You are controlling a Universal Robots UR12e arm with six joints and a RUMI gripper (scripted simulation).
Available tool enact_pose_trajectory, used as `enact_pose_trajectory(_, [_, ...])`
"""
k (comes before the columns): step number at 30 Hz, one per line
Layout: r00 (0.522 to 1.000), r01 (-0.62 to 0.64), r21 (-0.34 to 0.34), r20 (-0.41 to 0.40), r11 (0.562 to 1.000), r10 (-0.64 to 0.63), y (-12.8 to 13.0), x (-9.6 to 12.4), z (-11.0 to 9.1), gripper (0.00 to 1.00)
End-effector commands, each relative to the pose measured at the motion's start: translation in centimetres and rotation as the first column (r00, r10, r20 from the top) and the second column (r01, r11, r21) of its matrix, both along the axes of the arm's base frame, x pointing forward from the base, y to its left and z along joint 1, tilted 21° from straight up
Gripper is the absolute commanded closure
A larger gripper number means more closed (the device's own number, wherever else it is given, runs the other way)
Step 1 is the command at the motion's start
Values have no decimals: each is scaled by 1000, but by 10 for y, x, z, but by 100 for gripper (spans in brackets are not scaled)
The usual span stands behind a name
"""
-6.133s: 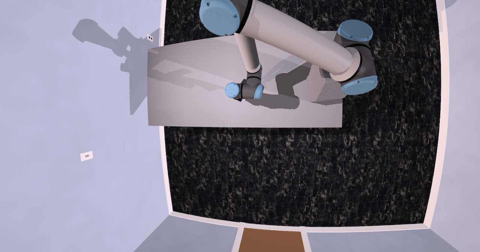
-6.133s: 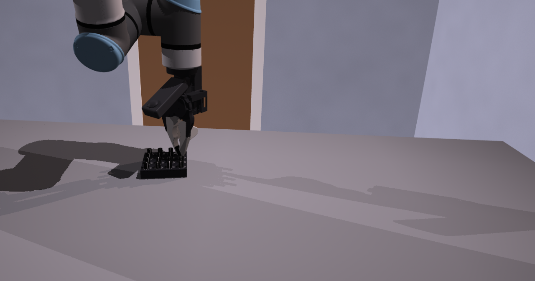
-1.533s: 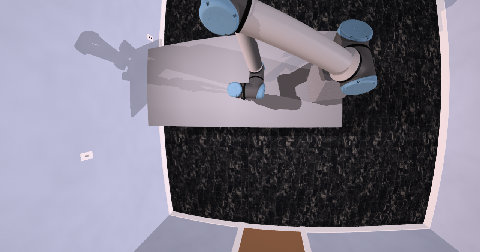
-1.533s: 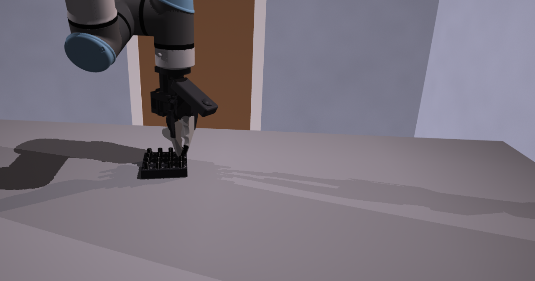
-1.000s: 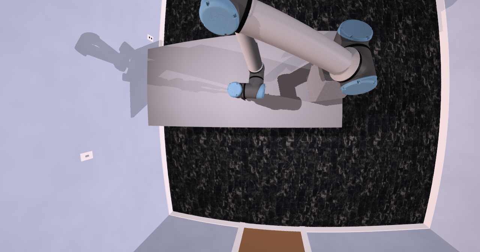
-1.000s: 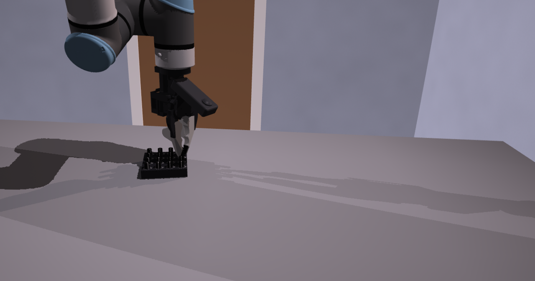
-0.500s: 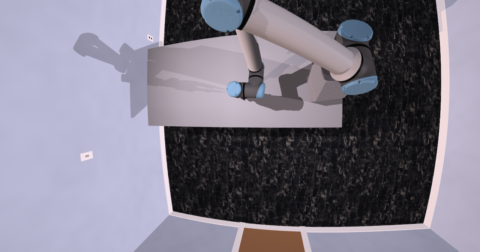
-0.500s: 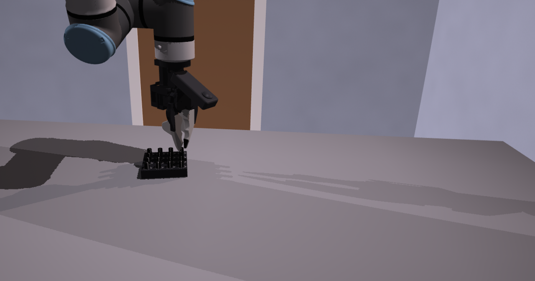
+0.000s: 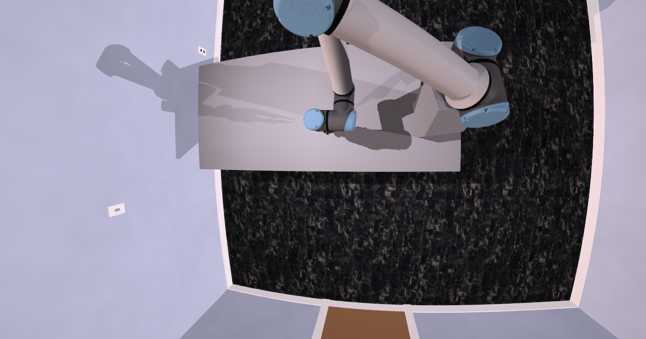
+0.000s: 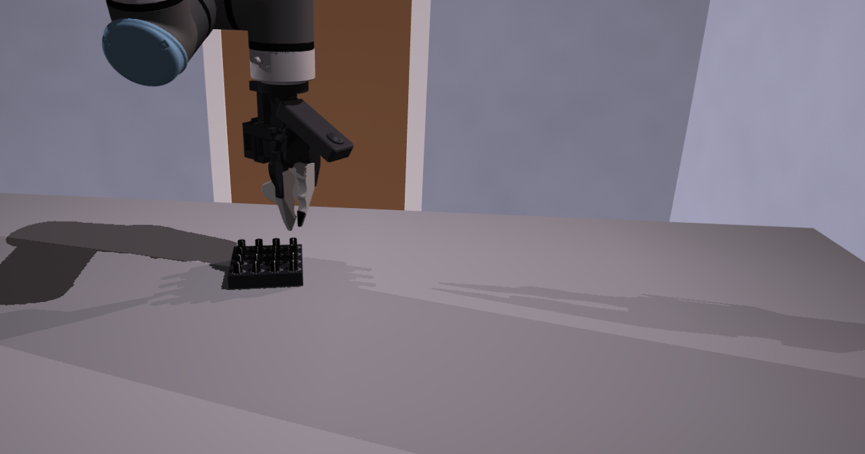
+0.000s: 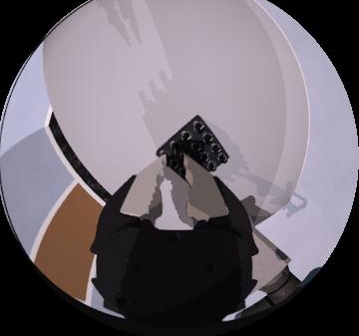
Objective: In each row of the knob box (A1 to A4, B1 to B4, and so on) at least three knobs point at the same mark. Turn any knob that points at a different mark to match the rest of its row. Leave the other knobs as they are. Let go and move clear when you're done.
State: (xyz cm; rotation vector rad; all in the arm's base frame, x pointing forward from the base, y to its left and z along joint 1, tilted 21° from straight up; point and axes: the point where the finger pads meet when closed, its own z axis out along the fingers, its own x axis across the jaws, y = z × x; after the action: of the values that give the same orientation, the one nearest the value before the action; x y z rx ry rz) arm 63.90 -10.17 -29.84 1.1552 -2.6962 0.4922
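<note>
Knob box on the table, just below the claw, whose fingers stand slightly open, clear of the knobs.

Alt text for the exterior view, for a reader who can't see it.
A black gripper with pale grey jaws, narrowly parted and holding nothing, hangs above a low black box studded with upright black knobs. The box sits on a grey table; the marks are unreadable.
</note>
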Motion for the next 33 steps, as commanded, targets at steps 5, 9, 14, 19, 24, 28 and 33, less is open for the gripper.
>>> enact_pose_trajectory(5, [1000,2,1,-6,1000,-2,0,-4,-1,89])
enact_pose_trajectory(9, [1000,-5,1,-8,1000,5,0,-4,-1,89])
enact_pose_trajectory(14, [1000,-22,2,-15,1000,22,0,-4,0,89])
enact_pose_trajectory(19, [996,-83,5,-38,997,83,1,-3,1,89])
enact_pose_trajectory(24, [978,-191,14,-80,981,192,1,-2,3,89])
enact_pose_trajectory(28, [955,-273,24,-111,962,274,1,-2,4,89])
enact_pose_trajectory(33, [923,-356,38,-141,934,358,2,-1,5,89])
